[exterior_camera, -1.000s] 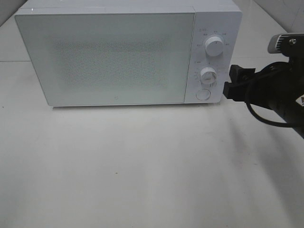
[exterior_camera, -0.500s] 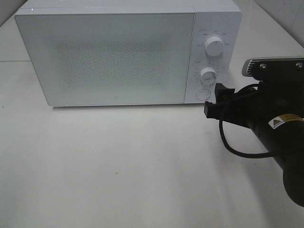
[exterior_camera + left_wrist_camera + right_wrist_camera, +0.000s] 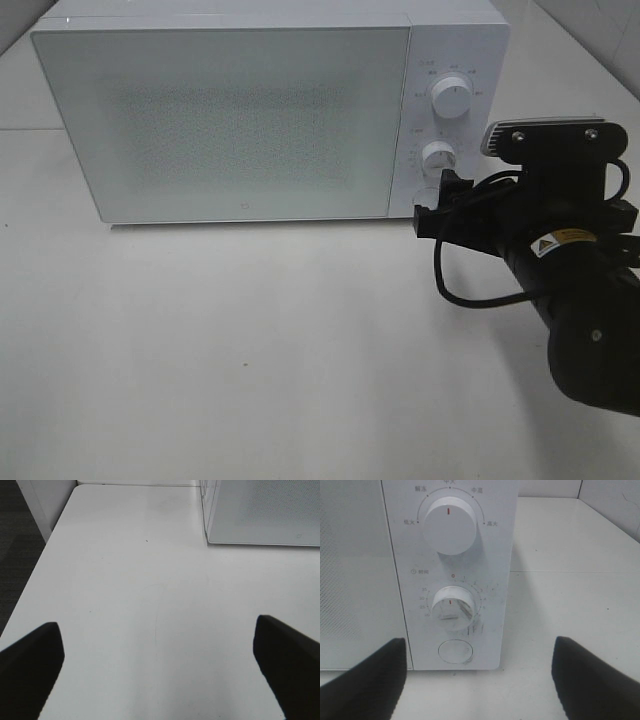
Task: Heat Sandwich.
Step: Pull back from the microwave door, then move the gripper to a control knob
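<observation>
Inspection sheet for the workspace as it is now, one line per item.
Surface: white table, a few faint marks.
Job's things: microwave, door shut; sandwich not seen.
Clutter: nothing seen.
Tools: left tool open over the table; right tool open, in front of the microwave's round button.
Cables: black cable looped below the right tool.
Surroundings: dark floor beside the table.

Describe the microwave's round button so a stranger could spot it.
Start at the white box-shaped microwave on the table. Its right-side control panel stacks two raised white knobs; beneath them sits the flat round white button, lacking their red pointer and printed scale.
</observation>
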Motion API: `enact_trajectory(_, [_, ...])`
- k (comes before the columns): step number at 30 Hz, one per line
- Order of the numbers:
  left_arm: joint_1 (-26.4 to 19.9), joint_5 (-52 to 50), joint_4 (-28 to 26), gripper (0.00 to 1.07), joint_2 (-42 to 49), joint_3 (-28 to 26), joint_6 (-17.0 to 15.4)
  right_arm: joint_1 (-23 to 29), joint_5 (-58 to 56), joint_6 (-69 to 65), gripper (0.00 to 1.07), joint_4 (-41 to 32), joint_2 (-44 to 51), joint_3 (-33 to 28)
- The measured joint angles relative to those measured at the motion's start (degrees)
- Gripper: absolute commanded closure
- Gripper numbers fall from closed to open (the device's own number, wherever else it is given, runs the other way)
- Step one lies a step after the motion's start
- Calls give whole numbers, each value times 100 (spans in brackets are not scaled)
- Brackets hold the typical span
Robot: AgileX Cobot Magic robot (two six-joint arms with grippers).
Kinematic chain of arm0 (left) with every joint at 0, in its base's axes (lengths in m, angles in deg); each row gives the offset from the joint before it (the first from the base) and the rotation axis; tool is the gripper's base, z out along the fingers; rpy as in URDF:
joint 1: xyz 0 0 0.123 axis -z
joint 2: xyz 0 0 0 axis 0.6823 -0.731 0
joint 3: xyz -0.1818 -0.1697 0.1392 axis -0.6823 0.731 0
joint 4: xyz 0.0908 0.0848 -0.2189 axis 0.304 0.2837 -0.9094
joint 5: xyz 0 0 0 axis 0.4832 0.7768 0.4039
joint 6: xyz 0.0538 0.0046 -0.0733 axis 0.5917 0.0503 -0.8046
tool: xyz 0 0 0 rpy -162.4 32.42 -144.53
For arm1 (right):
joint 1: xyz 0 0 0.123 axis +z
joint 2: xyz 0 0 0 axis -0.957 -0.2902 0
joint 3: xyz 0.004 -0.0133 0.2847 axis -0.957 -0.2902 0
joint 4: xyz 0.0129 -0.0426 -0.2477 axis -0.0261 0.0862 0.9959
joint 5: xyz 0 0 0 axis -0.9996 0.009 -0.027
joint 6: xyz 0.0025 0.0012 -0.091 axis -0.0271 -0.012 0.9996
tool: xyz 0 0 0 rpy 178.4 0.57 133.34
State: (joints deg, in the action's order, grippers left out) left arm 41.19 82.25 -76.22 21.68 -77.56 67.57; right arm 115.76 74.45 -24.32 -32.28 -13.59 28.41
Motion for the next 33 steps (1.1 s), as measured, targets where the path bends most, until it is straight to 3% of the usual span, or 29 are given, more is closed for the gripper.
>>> enact_trajectory(13, [0,0,0,9,0,0,0,-447,-252,0,31,453,-854,974])
enact_trajectory(33, [0,0,0,9,0,0,0,-991,-584,-92,31,894,-1656,1919])
